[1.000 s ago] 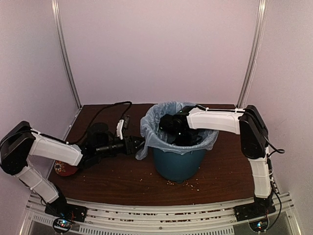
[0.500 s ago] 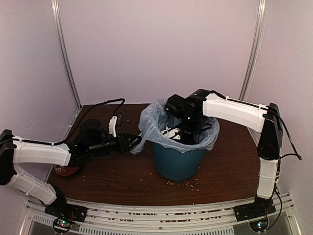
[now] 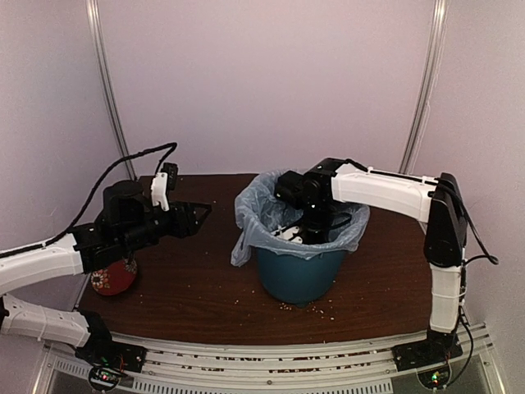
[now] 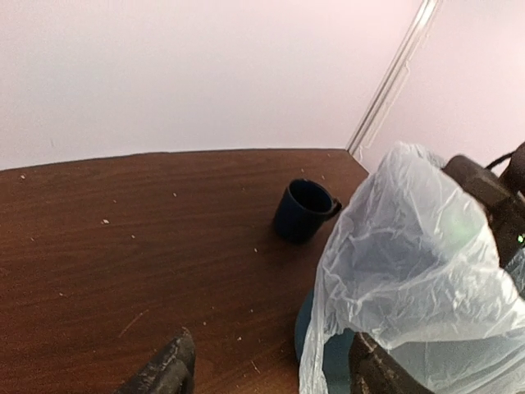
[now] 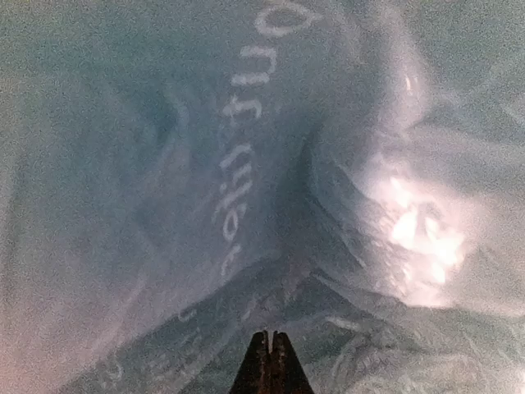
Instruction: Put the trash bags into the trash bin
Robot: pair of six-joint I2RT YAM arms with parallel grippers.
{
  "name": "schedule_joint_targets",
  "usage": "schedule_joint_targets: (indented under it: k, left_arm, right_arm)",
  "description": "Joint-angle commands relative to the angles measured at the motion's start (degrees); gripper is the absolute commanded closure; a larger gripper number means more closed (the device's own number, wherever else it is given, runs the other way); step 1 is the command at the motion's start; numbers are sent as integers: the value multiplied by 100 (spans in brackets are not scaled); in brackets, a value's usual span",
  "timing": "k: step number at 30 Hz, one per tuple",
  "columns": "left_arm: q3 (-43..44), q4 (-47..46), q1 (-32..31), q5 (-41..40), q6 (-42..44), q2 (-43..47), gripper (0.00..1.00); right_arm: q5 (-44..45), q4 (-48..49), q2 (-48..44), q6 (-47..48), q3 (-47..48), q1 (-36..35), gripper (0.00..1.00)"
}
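Center frame: bag (image 3: 246,223) over bin (image 3: 295,277); we judge it light, limp; pinch its leftward overhang; left gripper (image 3: 201,212) spread, right gripper (image 5: 270,341) pressed together.

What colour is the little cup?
Dark blue; the mug shows best in the left wrist view.

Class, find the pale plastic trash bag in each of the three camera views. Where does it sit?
Top external: trash bag at centre, draped over the trash bin rim.
Left wrist: trash bag at right, reaching the lower edge.
Right wrist: trash bag fills the picture.
Shared landmark: the trash bin, in top external and left wrist.
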State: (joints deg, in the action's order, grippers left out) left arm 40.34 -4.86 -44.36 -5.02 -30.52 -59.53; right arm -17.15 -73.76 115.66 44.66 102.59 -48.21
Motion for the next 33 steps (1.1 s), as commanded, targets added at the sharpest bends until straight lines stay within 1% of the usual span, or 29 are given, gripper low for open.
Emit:
schedule_joint_targets:
  k: [1,3,5,6,7,9,12,14,18,25,33]
  left_arm:
    - [505,191,-3,-241,363,44,33]
    - [845,-115,-3,399,451,-234,31]
    - [1232,-482,-11,1307,527,-637,30]
    - [1430,-599,-30,1593,506,-874,30]
    - [1665,-610,-73,1675,482,-1097,29]
    - [2070,-472,-156,1647,532,-1485,29]
    - [2487,-157,-205,1394,620,-1937,28]
    - [2604,-49,-206,1324,648,-2169,28]
    - [2694,27,-212,1519,650,-2541,28]
    - [2318,-15,-225,1317,596,-2563,29]
    - [2145,-234,-222,1384,569,-2396,29]
  right_arm:
    - [-39,-44,135,-77,-132,-59,97]
    - [120,-13,199,-98,-195,-97,97]
    - [224,37,273,-182,-256,-111,97]
    - [236,55,288,-263,-287,-120,97]
    - [228,85,298,-287,-321,-119,97]
    - [210,148,304,-297,-388,-128,98]
    - [220,202,315,-341,-462,-132,98]
    - [248,225,348,-345,-536,-139,98]
    - [402,259,468,-368,-734,-136,98]
    - [357,479,453,-395,-960,-135,98]
    - [345,544,581,-430,-1160,-139,98]
